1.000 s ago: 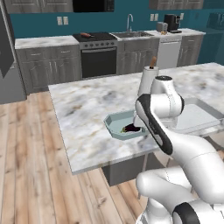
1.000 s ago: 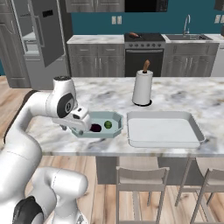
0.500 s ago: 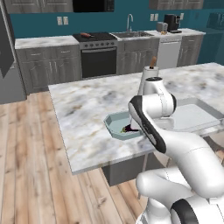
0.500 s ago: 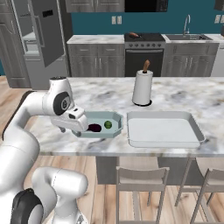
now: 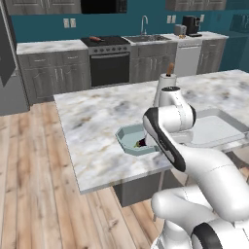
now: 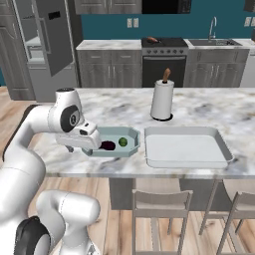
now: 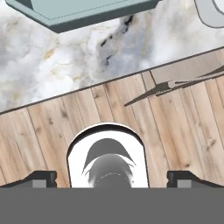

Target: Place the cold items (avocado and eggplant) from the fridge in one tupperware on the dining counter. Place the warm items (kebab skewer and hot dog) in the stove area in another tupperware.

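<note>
- Pale teal octagonal tupperware (image 6: 130,135): sits on the marble dining counter (image 6: 209,107) near its front edge; seen from the other side at (image 5: 127,136) and as a grey-teal near side at the top of the hand view (image 7: 83,13)
- Dark purple eggplant (image 6: 107,145): lies inside the teal tupperware, toward the arm's side; a dark sliver of it shows in the left base view (image 5: 141,143)
- Round green avocado (image 6: 121,142): lies in the same tupperware, just beside the eggplant
- Reddish item on the black stove top (image 6: 152,39): far behind the counter, too small to tell which warm item it is; also at (image 5: 95,38)
- Two-finger gripper (image 6: 94,141): at the tupperware's left end, partly hiding it; in the hand view (image 7: 112,176) the two dark finger tips stand far apart at the lower corners, jaws spread wide with nothing between them, counter edge and wooden floor beyond
- Large shallow grey rectangular tray (image 6: 219,144): on the counter just right of the tupperware, apart from it
- White paper-towel roll on an upright brown-tipped holder (image 6: 162,98): stands behind the tray
- Grey bar stools (image 6: 160,198): tucked under the counter's front edge
- Steel fridge (image 6: 45,42): back left, its door open
</note>
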